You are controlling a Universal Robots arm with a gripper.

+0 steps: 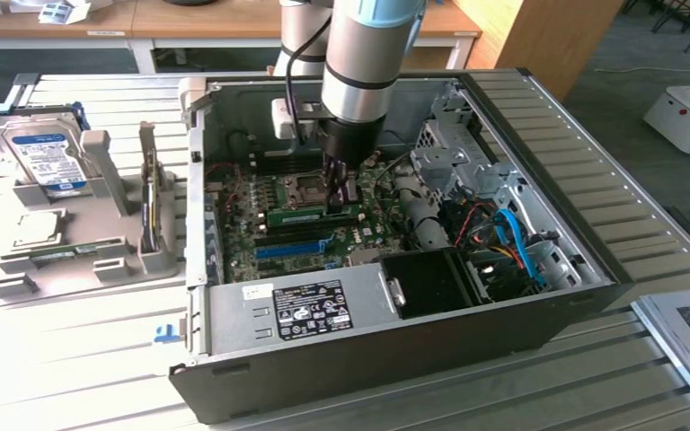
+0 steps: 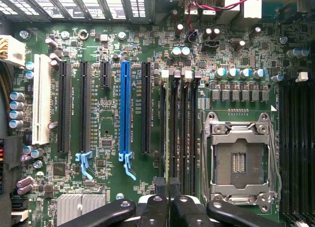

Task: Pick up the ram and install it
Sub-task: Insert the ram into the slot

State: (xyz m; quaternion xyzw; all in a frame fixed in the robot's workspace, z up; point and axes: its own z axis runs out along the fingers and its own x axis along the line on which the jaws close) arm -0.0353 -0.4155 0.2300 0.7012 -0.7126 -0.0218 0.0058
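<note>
The ram (image 1: 297, 215) is a long green stick standing on edge over the motherboard, beside the CPU socket (image 1: 301, 189). My gripper (image 1: 345, 199) reaches straight down into the open computer case and is shut on the ram's end nearest the exterior view's right. In the wrist view the ram (image 2: 173, 128) is seen edge-on as a thin strip lying along one of the black memory slots, with my gripper (image 2: 170, 190) closed around it. The CPU socket (image 2: 239, 158) lies just beside these slots. I cannot tell whether the ram is seated in the slot.
The blue slot (image 2: 125, 109) runs parallel to the memory slots. The case walls (image 1: 381, 359), power supply (image 1: 303, 310) and drive cage (image 1: 465, 153) hem in the board. On the exterior view's left, a grey rack (image 1: 105, 242) holds a hard drive (image 1: 46, 157) and another green stick (image 1: 148, 202).
</note>
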